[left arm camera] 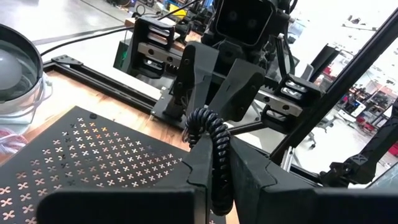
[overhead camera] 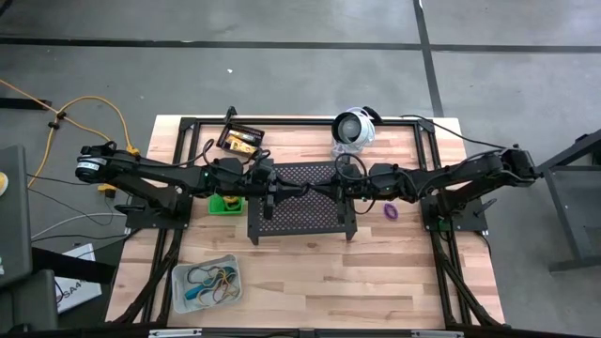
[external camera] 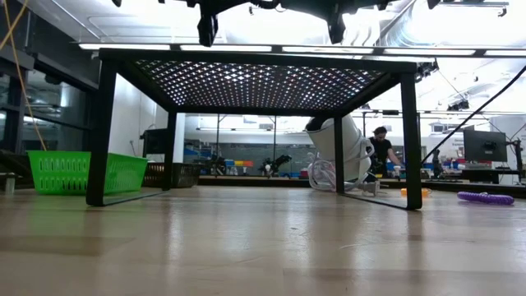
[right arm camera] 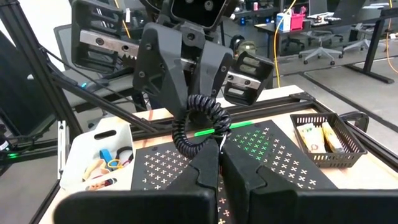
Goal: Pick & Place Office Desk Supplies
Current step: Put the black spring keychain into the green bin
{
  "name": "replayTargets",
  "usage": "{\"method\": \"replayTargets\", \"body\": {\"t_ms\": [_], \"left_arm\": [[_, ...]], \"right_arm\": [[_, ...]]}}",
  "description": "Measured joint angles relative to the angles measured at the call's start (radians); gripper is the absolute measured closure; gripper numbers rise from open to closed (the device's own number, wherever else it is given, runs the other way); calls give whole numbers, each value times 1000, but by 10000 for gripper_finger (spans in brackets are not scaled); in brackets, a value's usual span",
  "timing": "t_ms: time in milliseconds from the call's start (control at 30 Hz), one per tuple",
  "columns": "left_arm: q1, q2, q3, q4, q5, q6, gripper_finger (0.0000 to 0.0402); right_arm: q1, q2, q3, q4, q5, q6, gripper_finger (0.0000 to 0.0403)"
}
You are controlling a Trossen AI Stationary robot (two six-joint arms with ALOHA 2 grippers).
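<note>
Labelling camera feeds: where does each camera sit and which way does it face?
High: overhead, straight down on the table; both arms over the stand.
Low: tabletop height, level under the stand; fingertips at top.
Left wrist: on left arm, facing the right gripper; own fingers below.
Right wrist: on right arm, facing the left gripper; own fingers below.
Shared: both wrist views show the coiled loop both grippers hold.

the black perforated stand [overhead camera: 300,199] has a cross-shaped hole pattern. left of it sits a bright green bin [overhead camera: 223,204]; right of it, a purple loop [overhead camera: 391,212]. behind it are a black mesh bin [overhead camera: 240,140] with yellow tubes [overhead camera: 241,144] and a white-and-silver device [overhead camera: 354,129]. above it hangs a black coiled loop [right arm camera: 198,124].
</note>
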Motion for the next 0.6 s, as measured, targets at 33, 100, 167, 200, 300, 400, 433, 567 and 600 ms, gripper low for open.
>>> {"method": "replayTargets", "body": {"t_ms": [33, 100, 167, 200, 300, 400, 433, 567, 600], "left_arm": [[0, 0, 0, 0, 0, 0, 372], [0, 0, 0, 0, 0, 0, 372], [0, 0, 0, 0, 2, 0, 372], [0, 0, 0, 0, 2, 0, 372], [0, 0, 0, 0, 2, 0, 372], [0, 0, 0, 0, 2, 0, 372], [0, 0, 0, 0, 2, 0, 372], [0, -2, 0, -1, 1, 0, 372], [0, -6, 0, -5, 1, 0, 372]], "right_arm": [[0, 0, 0, 0, 0, 1, 399], [0, 0, 0, 1, -8, 7, 399], [0, 0, 0, 0, -46, 8, 394], [0, 0, 0, 0, -72, 10, 390], [0, 0, 0, 1, -113, 28, 364], [0, 0, 0, 1, -101, 30, 330], [0, 0, 0, 1, -94, 31, 319], [0, 0, 0, -1, -87, 63, 282], [0, 0, 0, -9, -87, 74, 274]]}}
